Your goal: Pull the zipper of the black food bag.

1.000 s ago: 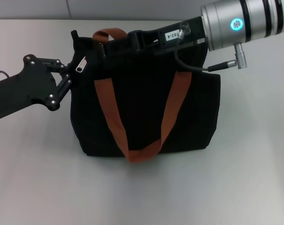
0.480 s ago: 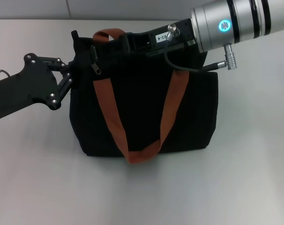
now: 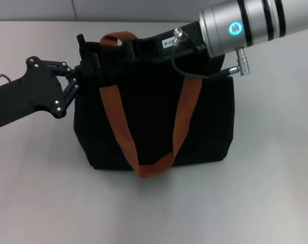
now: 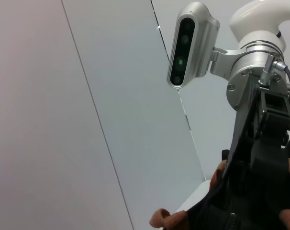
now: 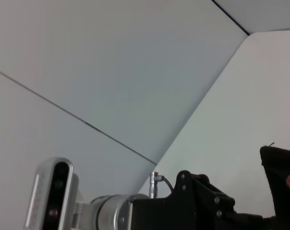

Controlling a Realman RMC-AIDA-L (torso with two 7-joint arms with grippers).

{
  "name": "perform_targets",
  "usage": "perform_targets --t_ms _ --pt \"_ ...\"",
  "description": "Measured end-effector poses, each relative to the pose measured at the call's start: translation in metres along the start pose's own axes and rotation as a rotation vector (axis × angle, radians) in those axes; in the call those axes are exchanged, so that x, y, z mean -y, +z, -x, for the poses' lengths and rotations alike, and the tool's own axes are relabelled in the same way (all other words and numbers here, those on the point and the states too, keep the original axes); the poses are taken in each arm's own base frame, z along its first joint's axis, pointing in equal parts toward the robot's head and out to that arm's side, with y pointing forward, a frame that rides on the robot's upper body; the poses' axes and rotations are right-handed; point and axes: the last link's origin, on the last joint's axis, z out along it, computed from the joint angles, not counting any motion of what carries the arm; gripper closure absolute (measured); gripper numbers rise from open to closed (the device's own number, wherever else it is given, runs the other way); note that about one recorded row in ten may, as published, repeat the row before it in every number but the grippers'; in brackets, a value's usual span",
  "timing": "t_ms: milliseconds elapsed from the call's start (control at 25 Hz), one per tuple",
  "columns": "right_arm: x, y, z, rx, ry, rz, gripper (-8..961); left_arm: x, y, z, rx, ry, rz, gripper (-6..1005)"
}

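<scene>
The black food bag [image 3: 154, 122] stands upright mid-table with two orange-brown straps [image 3: 116, 117]. My left gripper [image 3: 79, 77] is at the bag's upper left corner, shut on the fabric edge. My right gripper [image 3: 98, 66] reaches in from the upper right along the bag's top and ends near that same corner, close to the left gripper. The zipper is hidden by the right gripper. The bag's top [image 4: 221, 215] shows in the left wrist view below the right arm. A corner of the bag [image 5: 281, 182] shows in the right wrist view.
The bag stands on a pale grey table [image 3: 245, 203] with bare surface in front of it and on both sides. The right arm's silver wrist [image 3: 245, 25] and a cable [image 3: 210, 75] hang over the bag's upper right. A wall lies behind.
My right gripper has moved left along the bag's top towards the left corner. The silver pull tab, seen hanging near that corner a second ago, is now out of sight. The left gripper has stayed put.
</scene>
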Motion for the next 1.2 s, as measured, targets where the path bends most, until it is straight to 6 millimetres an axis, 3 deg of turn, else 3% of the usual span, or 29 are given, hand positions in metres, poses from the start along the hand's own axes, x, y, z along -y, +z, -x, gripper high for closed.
perform_targets --t_ms 320,1200 --pt "-0.0058 0.0071 0.0003 -0.019 -0.022 0.014 295 0.0037 0.004 -0.001 0.002 -0.001 -0.004 923" --pt "0.0011 0.0045 -0.0002 -0.012 -0.036 -0.023 340 0.0027 0.001 0.0002 0.003 -0.011 -0.014 909"
